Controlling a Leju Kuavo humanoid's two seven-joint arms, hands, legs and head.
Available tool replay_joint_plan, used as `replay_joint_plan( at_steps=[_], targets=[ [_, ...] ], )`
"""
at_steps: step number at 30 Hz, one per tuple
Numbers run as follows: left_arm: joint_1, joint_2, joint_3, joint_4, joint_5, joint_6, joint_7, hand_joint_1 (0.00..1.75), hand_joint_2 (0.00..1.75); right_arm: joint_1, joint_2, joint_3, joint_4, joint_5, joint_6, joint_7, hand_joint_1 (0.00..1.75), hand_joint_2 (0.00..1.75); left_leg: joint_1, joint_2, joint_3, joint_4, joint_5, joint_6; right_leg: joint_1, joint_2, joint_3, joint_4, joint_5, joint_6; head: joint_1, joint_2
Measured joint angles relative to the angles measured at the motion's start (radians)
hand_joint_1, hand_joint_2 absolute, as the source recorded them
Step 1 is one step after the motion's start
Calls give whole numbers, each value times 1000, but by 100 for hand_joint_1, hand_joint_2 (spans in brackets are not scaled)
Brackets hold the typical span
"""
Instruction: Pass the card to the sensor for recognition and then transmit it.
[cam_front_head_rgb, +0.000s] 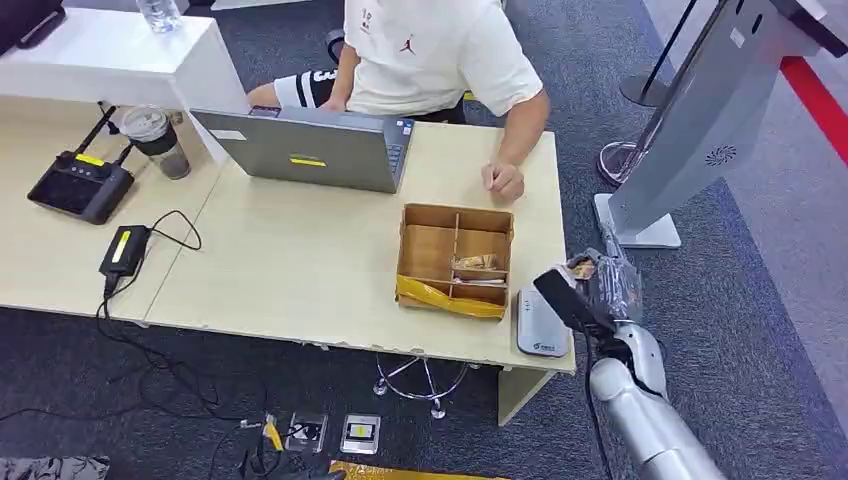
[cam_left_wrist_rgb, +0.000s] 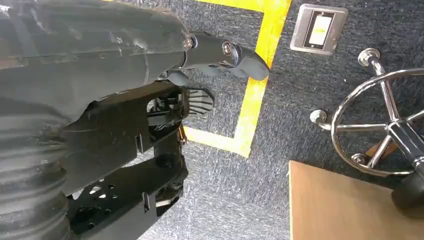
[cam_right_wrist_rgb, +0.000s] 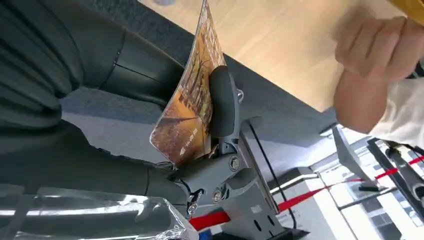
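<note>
My right hand (cam_front_head_rgb: 603, 292) hovers just off the table's right front corner and pinches a brown-orange picture card (cam_front_head_rgb: 581, 268). In the right wrist view the card (cam_right_wrist_rgb: 191, 102) stands on edge between the thumb (cam_right_wrist_rgb: 223, 107) and the fingers behind it. The white card sensor (cam_front_head_rgb: 543, 326) lies flat on that corner of the table, just left of and below the hand. A cardboard divider box (cam_front_head_rgb: 430, 250) beside it holds a few small packets. My left hand (cam_left_wrist_rgb: 210, 52) hangs over the floor, fingers apart, holding nothing.
A person in a white shirt sits behind the table, one hand (cam_front_head_rgb: 503, 182) resting near the box. A laptop (cam_front_head_rgb: 310, 148), a cup (cam_front_head_rgb: 158, 140) and a black device (cam_front_head_rgb: 80, 185) stand further left. A grey kiosk (cam_front_head_rgb: 700, 130) rises at the right. A chrome chair base (cam_left_wrist_rgb: 385, 125) stands under the table.
</note>
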Motion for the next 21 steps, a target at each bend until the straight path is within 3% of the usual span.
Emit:
replay_joint_plan(
  at_steps=[21],
  targets=[
    [9,6,6,0,9,0,-5,0,175,22,47,2,137,-37,-26,-29,175,175,0,0,0,0,0,0,0,0,0,0,0,0,0,0]
  ],
)
